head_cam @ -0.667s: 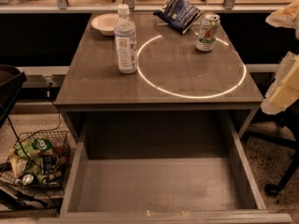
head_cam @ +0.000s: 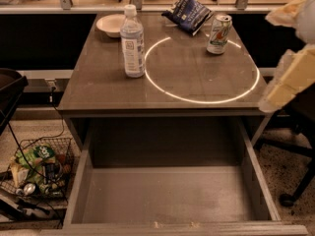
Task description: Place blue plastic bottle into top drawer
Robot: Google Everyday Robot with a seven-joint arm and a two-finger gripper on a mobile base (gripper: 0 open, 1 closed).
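Gripper (head_cam: pixel 290 77) hangs at the right edge, well apart from the blue plastic bottle (head_cam: pixel 133 43) standing upright on the table (head_cam: pixel 197 82), left side. The gripper is open. The top drawer (head_cam: pixel 167 200) gapes below. A sideways reach risks toppling the tall bottle or clipping the soda can (head_cam: pixel 219 33).

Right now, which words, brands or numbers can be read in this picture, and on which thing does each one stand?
No text can be read clearly.
blue plastic bottle: label print too blurred.
soda can: markings too blurred.
snack bag: print too blurred.
packets in the wire basket: too blurred.
top drawer, and gripper at the right edge of the table: no text.
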